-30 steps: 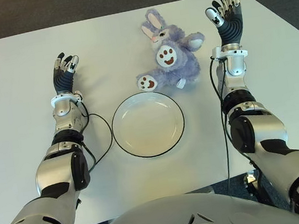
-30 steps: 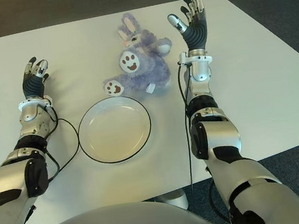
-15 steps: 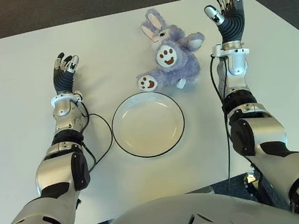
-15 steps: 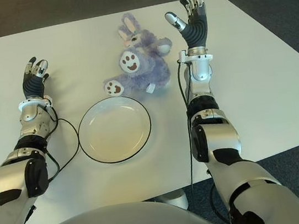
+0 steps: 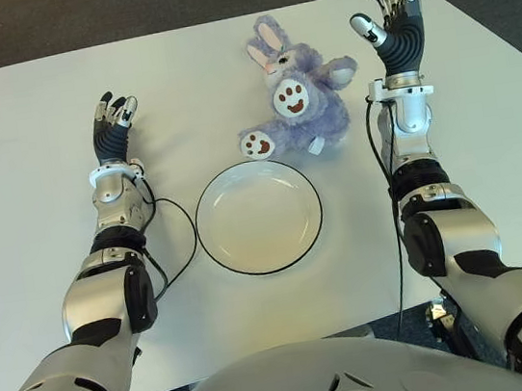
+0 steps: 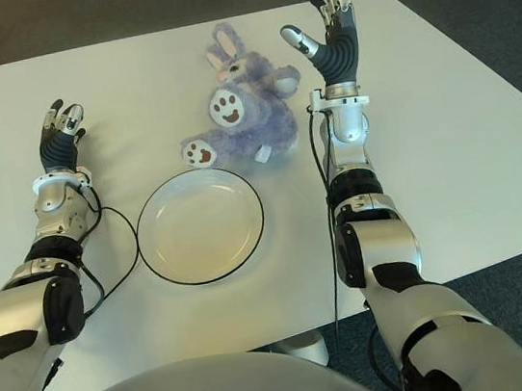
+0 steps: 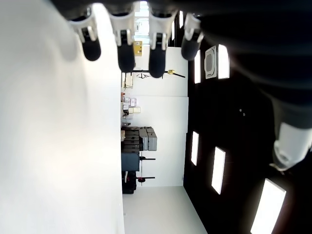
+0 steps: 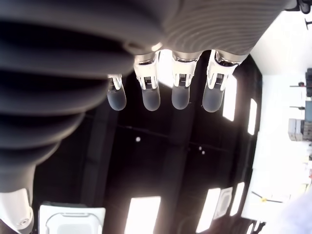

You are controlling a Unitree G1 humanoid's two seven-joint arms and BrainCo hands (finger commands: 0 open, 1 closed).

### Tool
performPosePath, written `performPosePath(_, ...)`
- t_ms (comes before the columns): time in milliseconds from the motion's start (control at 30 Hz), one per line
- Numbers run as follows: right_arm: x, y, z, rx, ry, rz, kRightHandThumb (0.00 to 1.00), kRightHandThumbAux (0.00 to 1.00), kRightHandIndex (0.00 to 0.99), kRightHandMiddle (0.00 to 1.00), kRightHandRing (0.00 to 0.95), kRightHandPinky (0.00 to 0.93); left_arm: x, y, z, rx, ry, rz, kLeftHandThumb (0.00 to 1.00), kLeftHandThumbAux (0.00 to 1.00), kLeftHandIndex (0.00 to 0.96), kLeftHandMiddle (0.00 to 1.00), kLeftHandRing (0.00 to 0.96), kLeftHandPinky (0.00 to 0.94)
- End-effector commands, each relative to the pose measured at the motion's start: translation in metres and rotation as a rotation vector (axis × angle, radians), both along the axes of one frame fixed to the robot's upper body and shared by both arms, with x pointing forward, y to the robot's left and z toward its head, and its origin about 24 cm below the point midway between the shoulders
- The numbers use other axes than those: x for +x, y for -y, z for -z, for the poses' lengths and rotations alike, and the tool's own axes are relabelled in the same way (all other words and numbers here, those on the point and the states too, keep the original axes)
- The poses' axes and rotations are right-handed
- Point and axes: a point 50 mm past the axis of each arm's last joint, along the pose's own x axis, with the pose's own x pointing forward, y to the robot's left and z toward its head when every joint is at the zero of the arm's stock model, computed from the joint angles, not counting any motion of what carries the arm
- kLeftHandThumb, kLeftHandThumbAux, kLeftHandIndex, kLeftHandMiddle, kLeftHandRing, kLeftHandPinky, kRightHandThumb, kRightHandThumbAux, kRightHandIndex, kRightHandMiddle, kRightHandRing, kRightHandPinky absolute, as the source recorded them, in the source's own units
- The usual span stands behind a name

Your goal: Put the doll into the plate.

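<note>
While your right hand point(image 5: 396, 19) is hovering with fingers spread, holding nothing, just right of the doll point(image 5: 294, 95), the doll is lying on the table point(image 5: 20, 142) just beyond the plate point(image 5: 258, 216), and your left hand point(image 5: 112, 124) is showing well to the plate's left. In the left wrist view its fingertips point(image 7: 126, 53) are extending straight and gripping nothing; in the right wrist view the fingertips point(image 8: 150, 92) are likewise fanning open, empty.

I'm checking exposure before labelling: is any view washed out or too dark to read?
Left wrist view: the table is blown out to plain white beside a near-black ceiling. Right wrist view: mostly dark, the right hand's fingertips backlit by ceiling lights. Eye views: evenly lit, with soft shadows under the doll and plate.
</note>
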Motion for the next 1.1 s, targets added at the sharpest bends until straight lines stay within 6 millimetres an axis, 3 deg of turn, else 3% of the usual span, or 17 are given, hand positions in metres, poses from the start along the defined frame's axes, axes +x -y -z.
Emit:
performPosePath(33, -0.0017, 0.0002, 0.0080, -0.046, -0.025, 0.012, 0.082, 0.588, 0.039, 0.038, 0.046, 0.080, -0.0244, 0.0063, 0.0429, -0.040, -0.170, -0.005, 0.000, 0.496, 0.072, 0.158, 0.119, 0.027)
performPosePath(300, -0.0015, -0.0015, 0.0093, -0.089, -0.027, 0.031, 0.119, 0.583, 0.038, 0.033, 0.044, 0.073, -0.0245, 0.0069, 0.0435, -0.047, -0.170, -0.005, 0.000, 0.506, 0.071, 0.158, 0.119, 0.022)
performPosePath(600, -0.0008, -0.0046, 0.0095, -0.166, -0.032, 0.039, 0.078, 0.528, 0.018, 0.021, 0.026, 0.040, -0.0246, 0.0075, 0.0437, -0.046, -0.170, -0.010, 0.000, 0.503, 0.086, 0.160, 0.118, 0.023)
performPosePath(1100, 0.0011, -0.0089, 0.0142, -0.229, -0.078, 0.017, 0.071, 0.511, 0.035, 0.050, 0.066, 0.125, -0.0247, 0.0074, 0.0439, -0.058, -0.167, -0.009, 0.000, 0.523, 0.097, 0.169, 0.126, 0.034)
